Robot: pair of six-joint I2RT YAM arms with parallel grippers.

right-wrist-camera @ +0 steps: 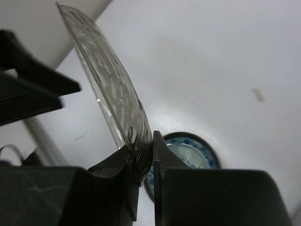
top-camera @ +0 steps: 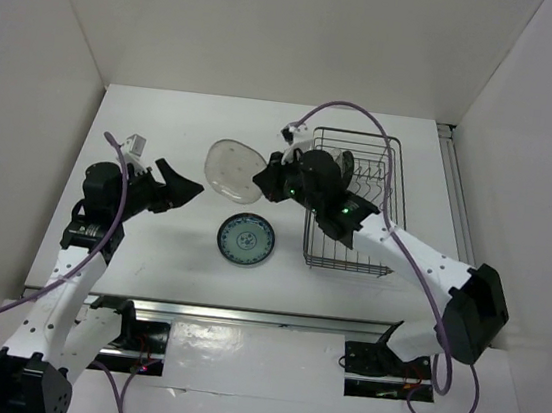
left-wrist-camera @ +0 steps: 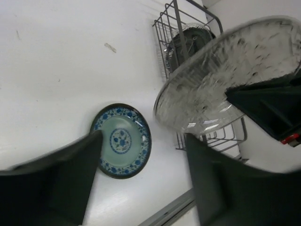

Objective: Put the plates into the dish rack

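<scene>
Right jaws pinch the clear plate by a thin strip of rim, edge-on.
Gripped so shallowly in mid-air, left of the dish rack, it could pivot or slip on the swing right and drop toward the blue-and-white plate lying flat on the table. The right arm reaches left over the rack; the left jaws stand wide apart, empty, just left of the clear plate.

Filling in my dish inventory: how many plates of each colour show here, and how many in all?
clear plates: 2, one held in the right gripper, one in the dish rack
blue-and-white plate: 1, flat on the table
black plate: 1, in the dish rack
Total: 4 plainly visible
</scene>
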